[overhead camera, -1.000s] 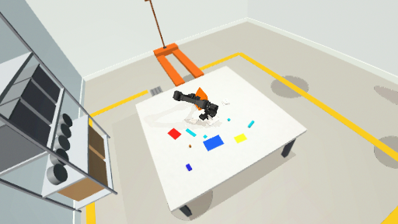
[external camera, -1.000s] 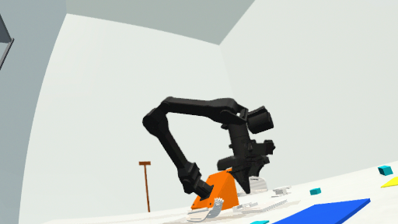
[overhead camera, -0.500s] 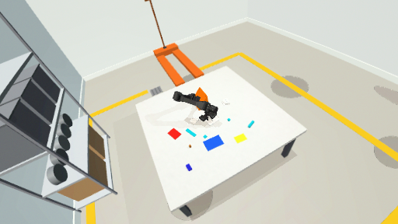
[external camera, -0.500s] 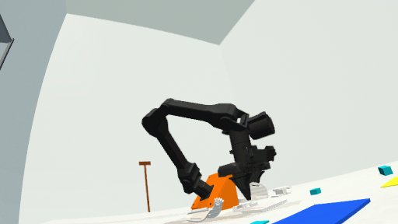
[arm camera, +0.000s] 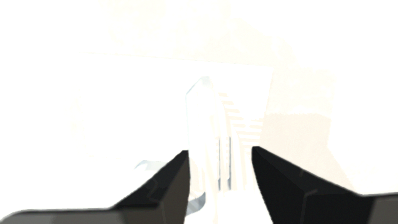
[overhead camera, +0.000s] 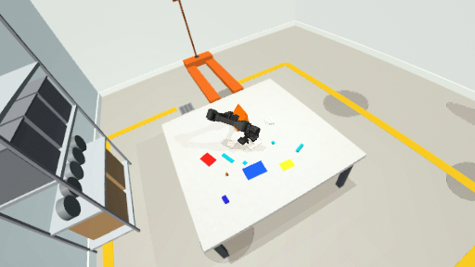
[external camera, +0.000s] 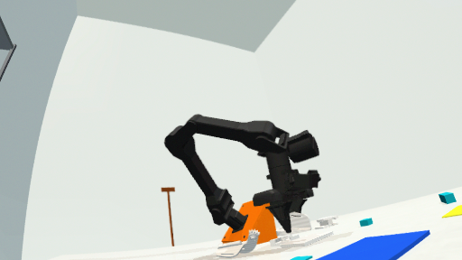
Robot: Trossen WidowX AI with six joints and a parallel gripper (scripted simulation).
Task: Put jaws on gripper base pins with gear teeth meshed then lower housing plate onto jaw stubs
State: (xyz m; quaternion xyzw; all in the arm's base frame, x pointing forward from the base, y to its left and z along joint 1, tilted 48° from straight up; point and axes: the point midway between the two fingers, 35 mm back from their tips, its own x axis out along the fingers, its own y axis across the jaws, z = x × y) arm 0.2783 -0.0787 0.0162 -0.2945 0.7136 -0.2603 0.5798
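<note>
My gripper [overhead camera: 250, 140] [external camera: 293, 222] [arm camera: 221, 151] points down and is shut on a white ribbed jaw [external camera: 301, 222] [arm camera: 199, 120]. The jaw stands between the black fingers, low over a flat white part, apparently the gripper base [external camera: 316, 239] [arm camera: 125, 90]. Whether the jaw touches it or a pin is unclear; the wrist view is washed out. The second white jaw [external camera: 251, 244] [overhead camera: 229, 144], with gear teeth at one end, lies beside the orange wedge. A small white blocky part [overhead camera: 269, 121] [external camera: 327, 221], apparently the housing plate, lies apart on the table. The pins are not discernible.
The orange wedge [overhead camera: 239, 115] [external camera: 263, 223] stands by the arm's foot. A red sheet [overhead camera: 208, 159], a blue sheet [overhead camera: 254, 170] [external camera: 374, 246], a yellow sheet [overhead camera: 287, 164], several cyan pieces and a dark blue block [overhead camera: 225, 199] lie on the white table [overhead camera: 306, 116].
</note>
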